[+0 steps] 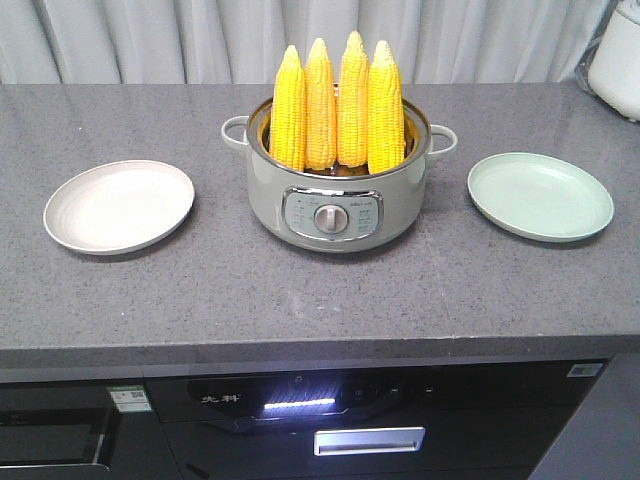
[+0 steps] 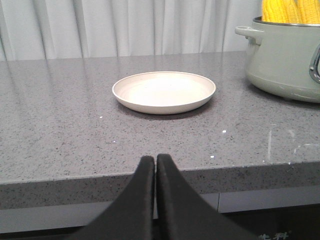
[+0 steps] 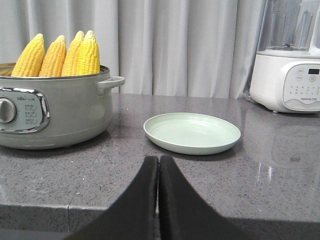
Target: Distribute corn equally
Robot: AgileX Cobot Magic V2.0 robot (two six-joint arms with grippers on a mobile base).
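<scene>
Four corn cobs [image 1: 320, 110] standing upright, tips up, side by side in the pot [image 1: 338, 215] at mid-counter. From the left gripper [image 2: 155, 159], pressed closed and empty: up at two o'clock, beyond the cream plate [image 2: 164, 92] at twelve. From the right gripper [image 3: 158, 160], likewise closed on nothing: at ten o'clock, green plate [image 3: 192, 132] at twelve. Neither arm clearly nearer. Only the pot wall in the way; probably a reach from above.

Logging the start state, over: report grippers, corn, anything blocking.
Left gripper and right gripper shut, empty. Four corn cobs upright in pot; cream plate and green plate bare. Nothing in the way.
</scene>
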